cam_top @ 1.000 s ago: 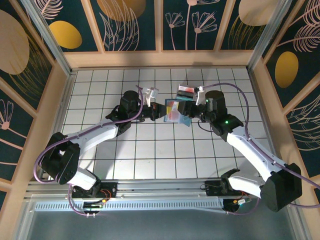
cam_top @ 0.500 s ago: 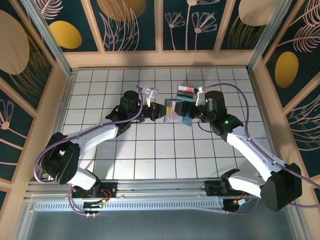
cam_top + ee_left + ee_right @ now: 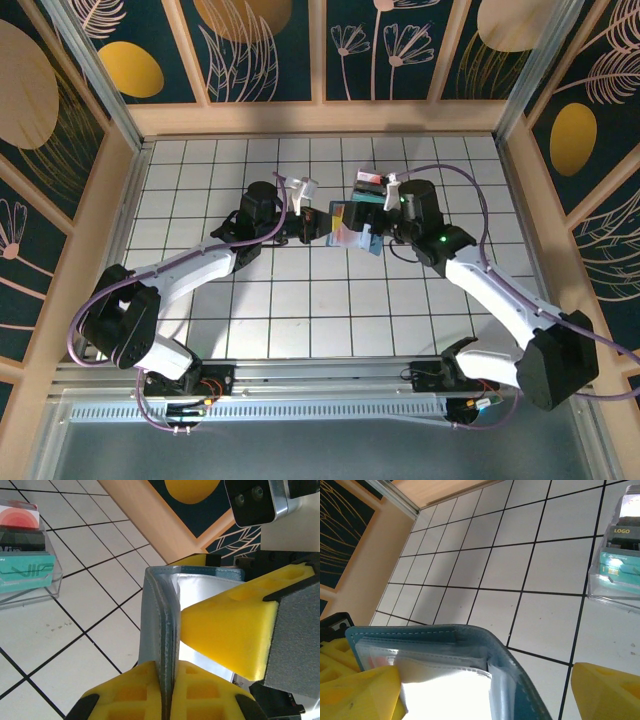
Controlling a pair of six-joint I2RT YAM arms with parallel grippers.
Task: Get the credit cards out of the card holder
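Card holder (image 3: 159, 610) is sitting clamped in L gripper (image 3: 167, 677), mid-scene; R gripper (image 3: 368, 220) is gaping wide, one finger (image 3: 225, 625) pressing w/in the fold.

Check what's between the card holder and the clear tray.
Nothing: bare tiled table lies between the card holder and the clear tray, seen in the right wrist view.

This is a robotics lab test cell. A white bench (image 3: 200, 300) ruled in a black grid is boxed in by a pale wooden frame (image 3: 320, 117). The frame holds dark blue panels (image 3: 265, 60) printed with gold discs and line-drawn leaves. Along the bench's near edge, an aluminium rail (image 3: 320, 372) carries the left arm (image 3: 190, 265) and right arm (image 3: 500, 300), which trail purple cables (image 3: 447, 168).
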